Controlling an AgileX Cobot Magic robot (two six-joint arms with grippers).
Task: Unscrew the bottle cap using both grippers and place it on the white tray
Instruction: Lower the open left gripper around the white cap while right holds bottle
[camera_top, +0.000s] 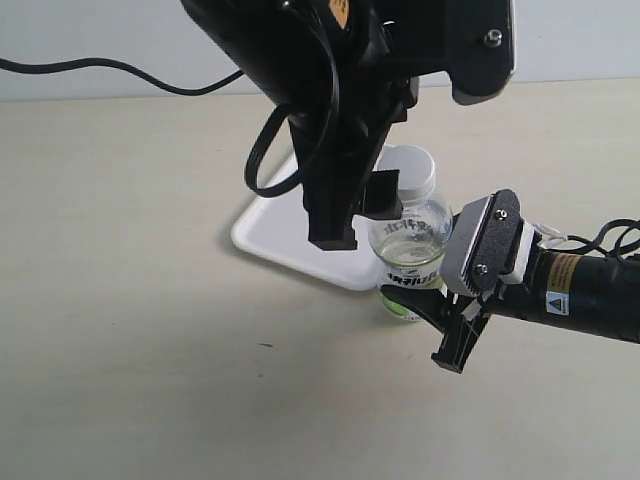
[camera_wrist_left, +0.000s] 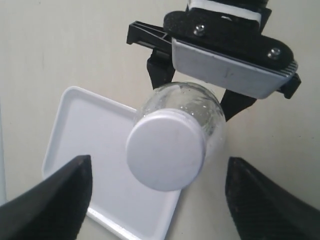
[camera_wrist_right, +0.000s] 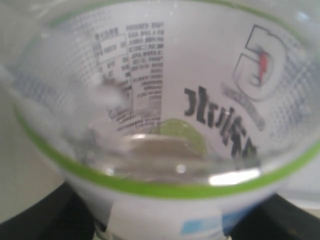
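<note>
The clear bottle (camera_top: 412, 240) with its green-and-white label stands upright at the near right corner of the white tray (camera_top: 275, 228). The white bottle cap (camera_top: 412, 172) sits on its neck. My right gripper (camera_top: 428, 312), with the grey screwed plate, is shut on the bottle's lower body; the bottle (camera_wrist_right: 165, 100) fills the right wrist view. My left gripper (camera_top: 357, 222), all black, hangs open over and beside the cap. In the left wrist view the cap (camera_wrist_left: 166, 149) lies between and beyond the wide-spread fingers (camera_wrist_left: 52, 200), above the tray (camera_wrist_left: 85, 140), untouched.
A beige tabletop (camera_top: 130, 330) surrounds the tray. A black cable (camera_top: 120, 68) hangs from the left arm in front of the pale wall. The right arm's body (camera_top: 585, 290) lies low over the table at the right. The right gripper's grey plate (camera_wrist_left: 227, 67) sits close at the bottle's right side.
</note>
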